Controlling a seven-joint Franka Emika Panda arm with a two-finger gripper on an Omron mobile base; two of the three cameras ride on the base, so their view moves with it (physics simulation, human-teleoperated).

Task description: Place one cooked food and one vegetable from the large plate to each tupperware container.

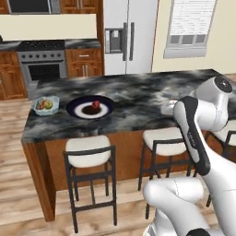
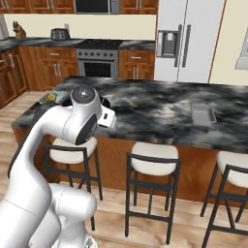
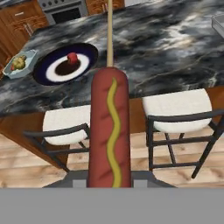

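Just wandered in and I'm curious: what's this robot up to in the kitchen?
The robot's hand is shut on a corn dog with a stripe of mustard, held out over the stools beside the island counter. On the counter sits a large plate with a small red vegetable left on it. Next to it, a tub already has food inside. A second tub waits farther along the counter.
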